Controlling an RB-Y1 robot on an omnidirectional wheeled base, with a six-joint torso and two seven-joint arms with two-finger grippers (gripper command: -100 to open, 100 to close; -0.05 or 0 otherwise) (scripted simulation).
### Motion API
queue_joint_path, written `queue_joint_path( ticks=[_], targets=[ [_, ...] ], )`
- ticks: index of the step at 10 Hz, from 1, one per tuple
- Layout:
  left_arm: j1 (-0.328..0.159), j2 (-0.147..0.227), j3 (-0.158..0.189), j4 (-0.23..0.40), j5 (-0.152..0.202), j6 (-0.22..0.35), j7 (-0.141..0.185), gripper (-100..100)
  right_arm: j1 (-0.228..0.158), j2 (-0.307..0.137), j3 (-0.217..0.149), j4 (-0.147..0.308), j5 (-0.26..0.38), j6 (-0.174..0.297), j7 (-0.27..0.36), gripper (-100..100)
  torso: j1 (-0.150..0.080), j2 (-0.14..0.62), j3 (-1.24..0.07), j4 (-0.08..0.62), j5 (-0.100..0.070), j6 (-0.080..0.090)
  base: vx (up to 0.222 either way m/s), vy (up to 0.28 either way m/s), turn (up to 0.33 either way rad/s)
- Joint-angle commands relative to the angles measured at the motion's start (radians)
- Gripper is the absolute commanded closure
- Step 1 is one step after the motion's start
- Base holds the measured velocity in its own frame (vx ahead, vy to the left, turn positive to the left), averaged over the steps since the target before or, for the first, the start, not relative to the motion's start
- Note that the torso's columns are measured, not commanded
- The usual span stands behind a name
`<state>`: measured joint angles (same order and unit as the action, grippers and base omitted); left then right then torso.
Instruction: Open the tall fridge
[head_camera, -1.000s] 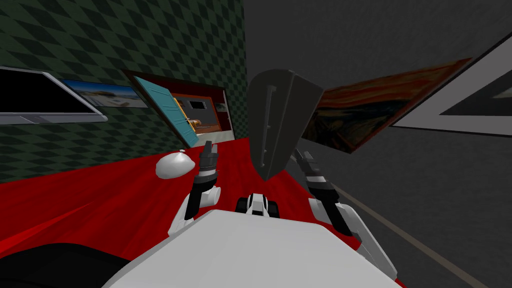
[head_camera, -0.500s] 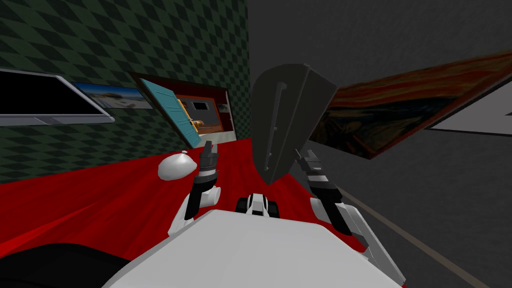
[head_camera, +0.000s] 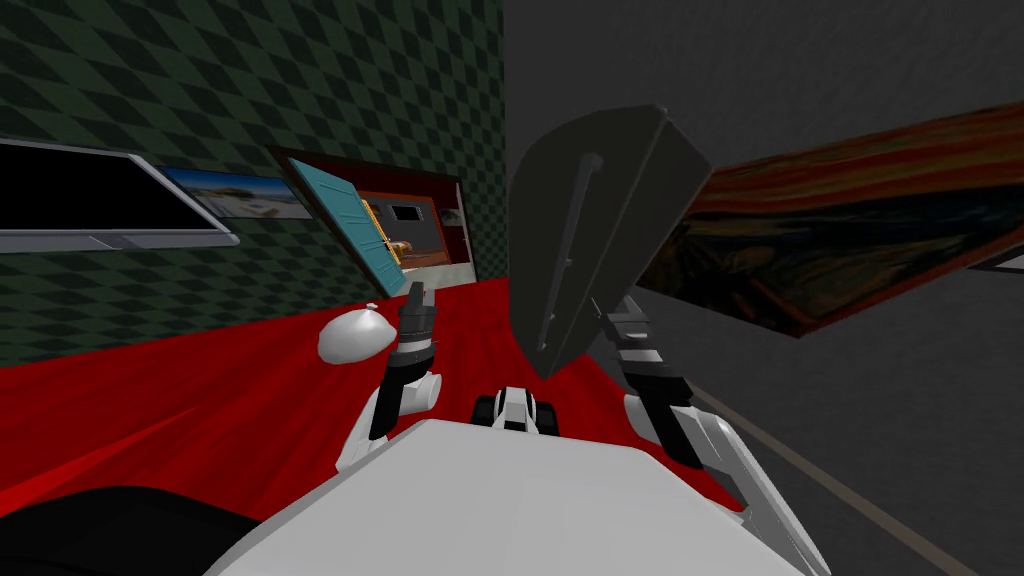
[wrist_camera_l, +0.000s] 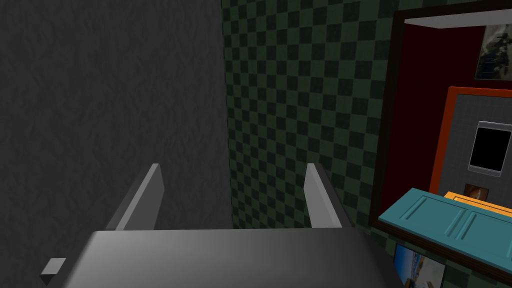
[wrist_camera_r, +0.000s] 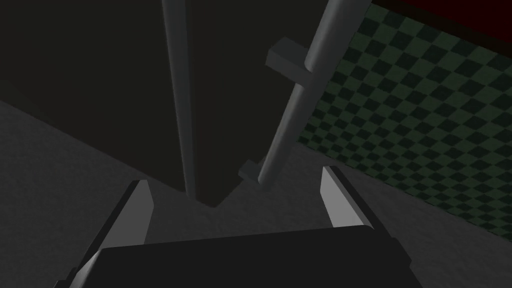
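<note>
Red floor meets a green checkered wall. The right hand, fingers apart and empty, points at the long grey handle of the dark tall fridge, near but not touching. The left hand is also spread.

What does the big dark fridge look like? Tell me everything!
The fridge is a tall, plain, dark grey box and its door looks shut. A long, lighter grey handle runs along the front, held off the door by small square blocks. The fridge stands along the grey wall, away from the corner where it meets the green checkered wall. The right end effector points at it with its fingers open, close to one end of the handle but not touching it.
</note>
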<state>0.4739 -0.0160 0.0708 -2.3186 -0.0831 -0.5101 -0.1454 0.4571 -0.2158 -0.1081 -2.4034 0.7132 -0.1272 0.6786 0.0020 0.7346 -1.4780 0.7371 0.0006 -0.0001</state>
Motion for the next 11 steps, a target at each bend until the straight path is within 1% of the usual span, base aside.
queue_joint_path(
  ticks=[1, 4, 6, 9, 11],
  targets=[
    [0.000, 0.000, 0.000, 0.000, 0.000, 0.000, 0.000, 0, -0.003, 0.000, -0.005, -0.014, 0.063, 0.024, 0.051, -100, -0.002, 0.003, 0.002, 0.001, -0.001, 0.000, 0.092, 0.087, 0.034],
    [0.000, 0.000, 0.000, 0.000, 0.000, 0.000, 0.000, 0, -0.006, 0.015, -0.016, -0.035, 0.154, 0.057, 0.133, -100, -0.001, 0.003, 0.002, 0.001, 0.000, 0.000, 0.132, 0.110, 0.055],
    [0.000, 0.000, 0.000, 0.000, 0.000, 0.000, 0.000, 0, -0.007, 0.033, -0.023, -0.047, 0.215, 0.078, 0.182, -100, -0.002, 0.002, 0.001, 0.000, -0.001, 0.000, 0.151, 0.109, 0.045],
    [0.000, 0.000, 0.000, 0.000, 0.000, 0.000, 0.000, 0, -0.010, 0.077, -0.032, -0.065, 0.294, 0.104, 0.247, -100, -0.003, 0.005, 0.003, 0.001, -0.001, 0.000, 0.119, 0.097, 0.045],
    [0.000, 0.000, 0.000, 0.000, 0.000, 0.000, 0.000, 0, -0.011, 0.118, -0.036, -0.077, 0.335, 0.118, 0.282, -100, -0.003, 0.002, 0.001, 0.001, -0.001, -0.001, 0.099, 0.068, 0.031]
  ],
)
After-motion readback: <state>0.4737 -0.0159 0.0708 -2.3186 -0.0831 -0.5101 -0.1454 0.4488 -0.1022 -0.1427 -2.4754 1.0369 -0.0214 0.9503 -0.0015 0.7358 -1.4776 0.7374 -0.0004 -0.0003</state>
